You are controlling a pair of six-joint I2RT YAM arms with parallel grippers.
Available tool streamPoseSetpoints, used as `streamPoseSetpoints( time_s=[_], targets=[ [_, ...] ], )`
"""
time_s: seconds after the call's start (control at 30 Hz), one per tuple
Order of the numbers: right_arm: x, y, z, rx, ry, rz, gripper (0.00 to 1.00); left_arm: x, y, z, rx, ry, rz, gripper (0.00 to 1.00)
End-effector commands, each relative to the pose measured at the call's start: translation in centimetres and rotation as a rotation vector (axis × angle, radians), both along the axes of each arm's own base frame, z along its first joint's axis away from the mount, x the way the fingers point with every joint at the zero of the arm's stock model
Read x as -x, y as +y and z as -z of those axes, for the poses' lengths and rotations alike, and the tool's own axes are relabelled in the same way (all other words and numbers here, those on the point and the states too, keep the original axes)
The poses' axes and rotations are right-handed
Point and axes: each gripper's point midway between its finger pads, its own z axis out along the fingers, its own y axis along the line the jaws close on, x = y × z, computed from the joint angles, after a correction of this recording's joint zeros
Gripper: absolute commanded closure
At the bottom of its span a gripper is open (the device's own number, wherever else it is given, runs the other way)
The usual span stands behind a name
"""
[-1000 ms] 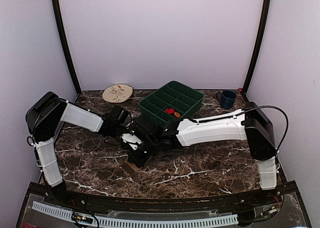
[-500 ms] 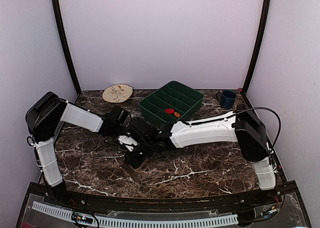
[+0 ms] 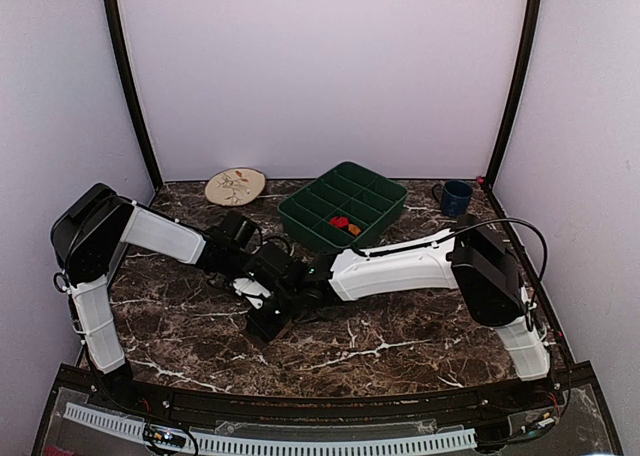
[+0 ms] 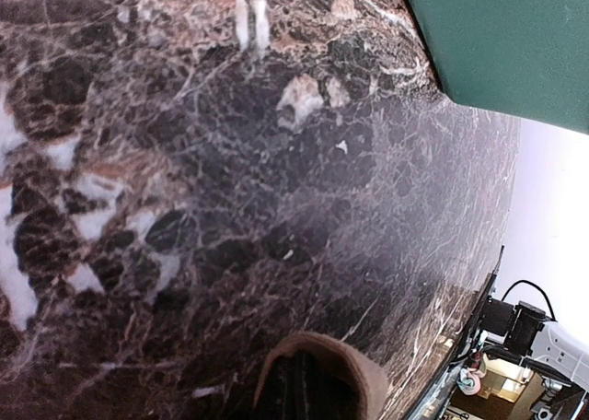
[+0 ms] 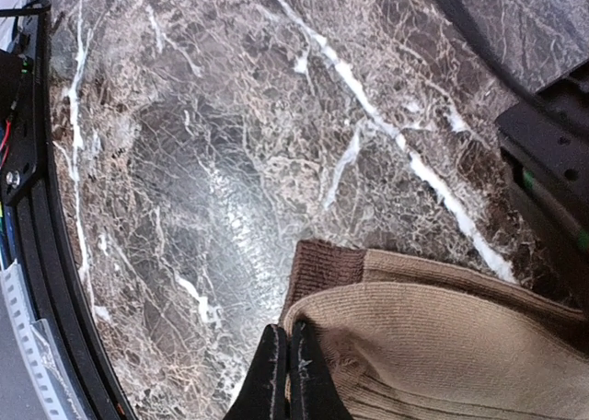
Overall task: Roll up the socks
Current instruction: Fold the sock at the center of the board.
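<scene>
Right wrist view has the tan sock (image 5: 433,346) lying on the marble tabletop (image 5: 202,162), darker brown cuff toward the middle. The right claw (image 5: 284,335) is pinched shut right at the sock's folded edge, can't tell if any cloth is actually caught in it. Left wrist view shows the left claw (image 4: 299,392) closed too, with tan fabric curled over its tips, so it's gripping the sock. From the top, both arms meet left of centre, in front of the green tray (image 3: 300,216).
</scene>
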Motion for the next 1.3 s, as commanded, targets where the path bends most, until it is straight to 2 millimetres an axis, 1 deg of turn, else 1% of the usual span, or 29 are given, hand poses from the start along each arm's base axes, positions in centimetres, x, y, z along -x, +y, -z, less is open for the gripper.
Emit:
streamPoseSetpoints(
  time_s=[0.0, 0.03, 0.07, 0.2, 0.27, 0.3, 0.37, 0.53, 0.83, 0.9, 0.93, 0.97, 1.03, 1.1, 1.13, 1.23, 1.27],
  targets=[
    [0.1, 0.7, 0.5, 0.001, -0.007, 0.008, 1.0, 2.1, 2.0, 1.7, -0.079, 0.078, 0.002, 0.97],
    [0.0, 0.7, 0.5, 0.003, -0.01, 0.012, 1.0, 2.1, 2.0, 1.7, -0.079, 0.077, 0.002, 0.97],
    [-0.1, 0.6, 0.8, 0.011, -0.011, 0.016, 0.97, 2.1, 2.1, 1.8, -0.079, 0.078, 0.001, 0.97],
    [-0.2, 0.3, 1.1, 0.026, -0.014, 0.021, 0.77, 2.2, 2.1, 1.8, -0.079, 0.079, 0.003, 0.97],
    [-0.3, 0.3, 0.6, 0.013, -0.025, 0.027, 0.64, 2.2, 2.1, 1.8, -0.079, 0.079, 0.003, 0.97],
    [-0.4, 0.3, 0.1, 0.004, -0.032, 0.031, 0.6, 2.2, 2.1, 1.8, -0.079, 0.079, 0.003, 0.97],
    [-0.5, 0.3, -0.7, -0.01, -0.043, 0.036, 0.58, 2.2, 2.0, 1.8, -0.079, 0.077, 0.006, 0.97],
    [-0.7, -0.1, -2.5, -0.025, -0.068, 0.041, 0.58, 1.9, 1.9, 1.6, -0.072, 0.071, 0.003, 0.97],
    [-0.2, -1.1, -5.0, -0.06, -0.082, 0.051, 0.58, 1.6, 1.7, 1.1, -0.06, 0.059, -0.001, 0.97],
    [-0.3, -1.4, -5.5, -0.066, -0.091, 0.064, 0.58, 1.6, 1.7, 1.0, -0.057, 0.056, -0.002, 0.97],
    [-0.4, -1.6, -5.6, -0.067, -0.097, 0.074, 0.61, 1.6, 1.7, 0.9, -0.056, 0.055, -0.002, 0.97],
    [-0.6, -1.8, -5.5, -0.065, -0.104, 0.087, 0.65, 1.6, 1.7, 1.0, -0.056, 0.055, -0.002, 0.97],
    [-0.9, -2.2, -5.0, -0.052, -0.113, 0.107, 0.76, 1.5, 1.6, 0.9, -0.055, 0.052, -0.002, 0.97],
    [-1.0, -2.3, -3.8, -0.029, -0.112, 0.108, 0.88, 1.6, 1.7, 0.8, -0.055, 0.052, -0.002, 0.97],
    [-1.0, -2.2, -3.1, -0.018, -0.11, 0.106, 0.92, 1.6, 1.7, 0.9, -0.056, 0.053, -0.002, 0.97],
    [-0.9, -2.0, -1.4, 0.003, -0.095, 0.092, 0.98, 1.6, 1.7, 0.9, -0.058, 0.055, -0.001, 0.97],
    [-0.8, -1.8, -1.3, -0.002, -0.087, 0.085, 1.0, 1.6, 1.7, 0.8, -0.06, 0.055, -0.001, 0.97]
  ],
)
